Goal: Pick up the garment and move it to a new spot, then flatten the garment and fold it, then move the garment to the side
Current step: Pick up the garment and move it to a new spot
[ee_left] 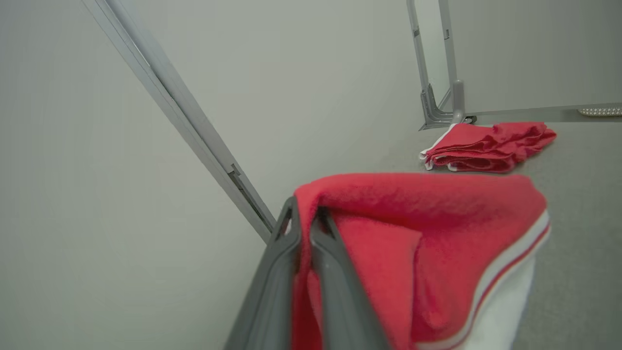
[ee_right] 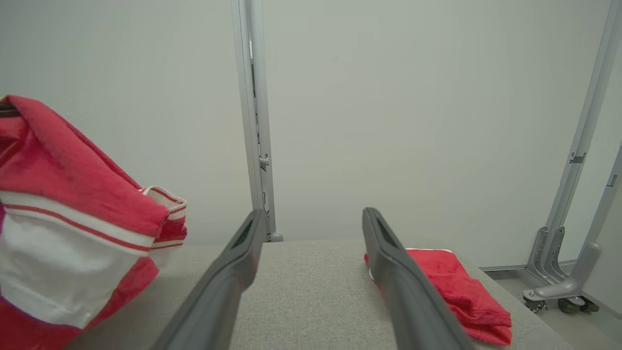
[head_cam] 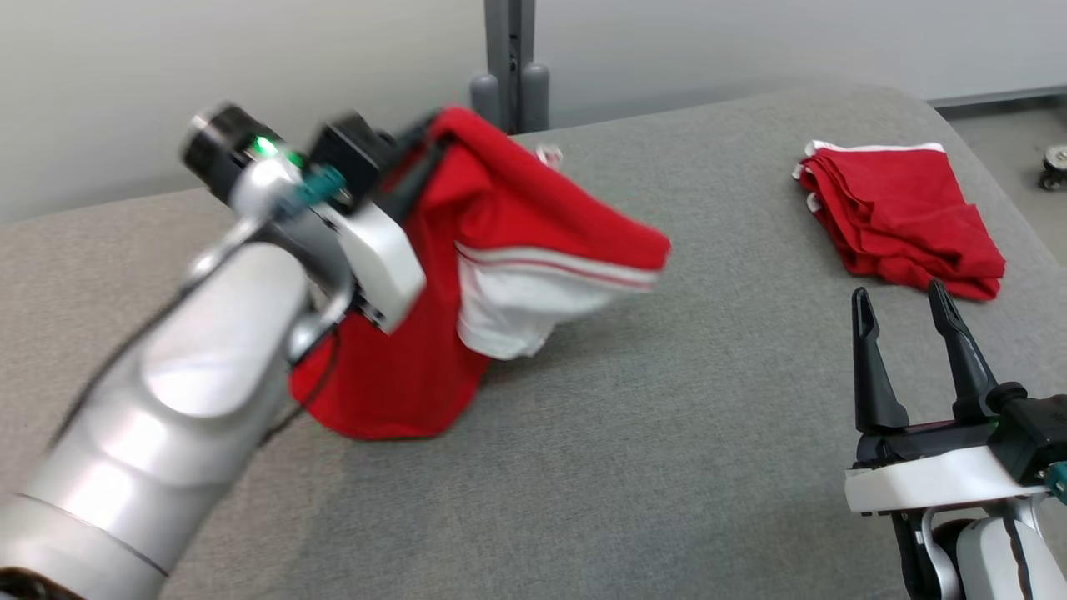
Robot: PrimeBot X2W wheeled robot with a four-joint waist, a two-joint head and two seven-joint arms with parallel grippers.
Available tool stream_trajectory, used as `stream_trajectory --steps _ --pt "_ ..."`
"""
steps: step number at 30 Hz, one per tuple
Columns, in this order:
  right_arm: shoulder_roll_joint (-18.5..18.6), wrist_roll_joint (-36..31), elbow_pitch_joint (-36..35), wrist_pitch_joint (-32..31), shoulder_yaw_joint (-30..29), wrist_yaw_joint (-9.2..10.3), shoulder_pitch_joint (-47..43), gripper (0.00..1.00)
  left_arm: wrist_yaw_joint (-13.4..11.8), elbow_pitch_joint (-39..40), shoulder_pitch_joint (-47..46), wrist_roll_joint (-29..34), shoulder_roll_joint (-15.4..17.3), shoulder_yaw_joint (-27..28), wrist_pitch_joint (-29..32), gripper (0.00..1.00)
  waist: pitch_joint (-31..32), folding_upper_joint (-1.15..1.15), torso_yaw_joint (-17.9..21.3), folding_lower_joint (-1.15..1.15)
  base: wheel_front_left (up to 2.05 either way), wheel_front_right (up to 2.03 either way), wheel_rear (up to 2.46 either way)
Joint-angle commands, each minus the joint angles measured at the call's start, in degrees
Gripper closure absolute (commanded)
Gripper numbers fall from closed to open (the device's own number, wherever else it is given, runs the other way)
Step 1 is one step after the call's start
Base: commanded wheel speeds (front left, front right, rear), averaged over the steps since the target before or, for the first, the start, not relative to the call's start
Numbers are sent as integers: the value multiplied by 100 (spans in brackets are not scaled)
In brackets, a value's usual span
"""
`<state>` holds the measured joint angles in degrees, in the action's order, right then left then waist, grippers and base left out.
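Pinching a bunched fold of the red garment (head_cam: 500, 196), the left gripper (ee_left: 305, 210) is all but closed on the cloth and holds it up over the 9 o'clock side of the grey table (head_cam: 667, 433). The right gripper (head_cam: 899, 292) gapes empty at 4 o'clock. The grip looks thin: the low hem seems to rest on the table, and drag there could tug the cloth free. Its long axis hangs from 12 to 6 o'clock, with the white striped sleeve jutting toward 3.
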<state>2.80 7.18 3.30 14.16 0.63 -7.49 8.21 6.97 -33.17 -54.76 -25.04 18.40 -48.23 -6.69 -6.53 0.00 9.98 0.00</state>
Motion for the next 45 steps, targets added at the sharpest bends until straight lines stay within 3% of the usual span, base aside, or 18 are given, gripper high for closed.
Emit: stream_trajectory --steps 1,6,13,15,17,26,33,45 --pt "24 55 34 49 10 -1 58 0 -54 -69 93 90 -102 -92 -159 100 -152 0 174 0 0 0 0" --pt "24 115 108 85 89 -1 154 0 -96 -575 349 276 -584 -414 -591 100 -366 0 428 0 0 0 0" --pt "23 208 224 108 214 -1 207 0 -208 -1232 565 165 -1043 -331 -816 100 -506 0 643 0 0 0 0" --pt "23 242 261 107 241 -1 219 0 -206 -1420 625 129 -1116 -288 -843 54 -511 0 675 0 0 0 0" --pt "23 235 303 110 258 -1 228 0 -204 -1568 677 111 -1200 -255 -852 0 -501 0 693 0 0 0 0" --pt "24 167 364 116 222 -1 127 0 -184 -1462 960 150 -1364 -13 -857 0 -294 0 479 0 0 0 0" --pt "24 85 394 116 177 -1 3 0 -200 -1038 1419 226 -1295 250 -857 0 18 0 161 0 0 0 0" --pt "24 23 462 112 25 -1 -330 0 -844 276 2930 41 -1056 1506 -858 0 546 0 -339 0 0 0 0"
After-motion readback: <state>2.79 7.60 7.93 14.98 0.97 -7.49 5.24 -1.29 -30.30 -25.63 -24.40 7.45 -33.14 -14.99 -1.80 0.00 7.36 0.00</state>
